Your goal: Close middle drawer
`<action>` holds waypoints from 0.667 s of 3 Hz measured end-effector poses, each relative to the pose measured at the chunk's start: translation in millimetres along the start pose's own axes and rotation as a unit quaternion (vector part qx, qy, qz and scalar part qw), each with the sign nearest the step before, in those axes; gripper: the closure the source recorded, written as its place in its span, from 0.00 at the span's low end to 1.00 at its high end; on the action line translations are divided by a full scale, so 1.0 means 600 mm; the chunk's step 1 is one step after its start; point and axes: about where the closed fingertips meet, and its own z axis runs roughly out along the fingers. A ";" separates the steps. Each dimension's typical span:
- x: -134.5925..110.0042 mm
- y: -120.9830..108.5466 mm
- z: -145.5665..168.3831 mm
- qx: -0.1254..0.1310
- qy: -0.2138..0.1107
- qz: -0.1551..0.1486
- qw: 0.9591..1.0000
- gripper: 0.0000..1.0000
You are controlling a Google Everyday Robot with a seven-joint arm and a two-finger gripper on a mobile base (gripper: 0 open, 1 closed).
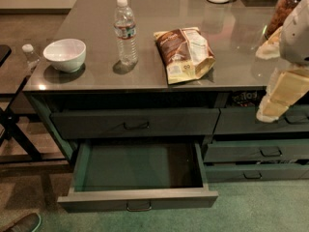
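The middle drawer (137,198) is pulled far out at the bottom of the cabinet. Its low dark grey-green front has a small dark handle (138,206) at its centre. Its green floor (140,166) is bare. My arm comes in from the right edge, over the right end of the counter. My gripper (271,109) is the cream-coloured end of it and hangs in front of the narrower right-hand drawers. It is well right of and above the open drawer's front and touches nothing that I can see.
The wider drawer with the taller front (135,123) above is shut. Narrower drawers (263,151) stand at the right. On the counter (96,76) are a white bowl (64,54), a water bottle (126,30) and a snack bag (186,52). A dark stand (14,129) is at the left.
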 end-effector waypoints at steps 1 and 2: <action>0.000 0.000 0.000 0.000 0.000 0.000 1.000 0.42; 0.000 0.000 0.000 0.000 0.000 0.000 1.000 0.65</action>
